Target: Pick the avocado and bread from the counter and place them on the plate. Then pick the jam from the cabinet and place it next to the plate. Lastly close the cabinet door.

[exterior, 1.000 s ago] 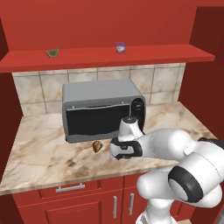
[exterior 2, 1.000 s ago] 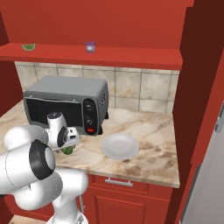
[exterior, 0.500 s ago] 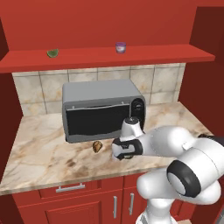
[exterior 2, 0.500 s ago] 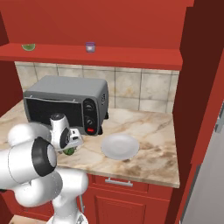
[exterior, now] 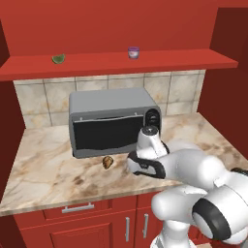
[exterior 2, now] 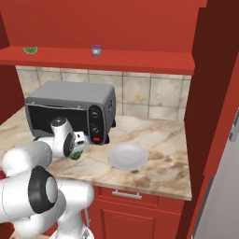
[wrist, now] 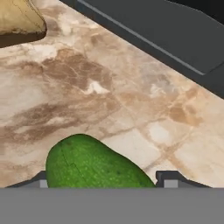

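We are low over the counter (exterior: 43, 169) with our gripper (wrist: 103, 183); the avocado (wrist: 94, 166) sits between its two tips, but we cannot tell if they squeeze it yet; the bread (exterior: 108, 162) lies by the toaster oven (exterior: 111, 121); the plate (exterior 2: 128, 156) has nothing on it; the jam (exterior: 133, 52) waits up on the cabinet (exterior: 121, 63) shelf; so almost every job is left.

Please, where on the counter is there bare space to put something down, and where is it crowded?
The counter is bare right of the plate, toward the red wall. The plate itself holds nothing. It is crowded in front of the toaster oven: there lie the bread and the avocado, with the gripper around it.
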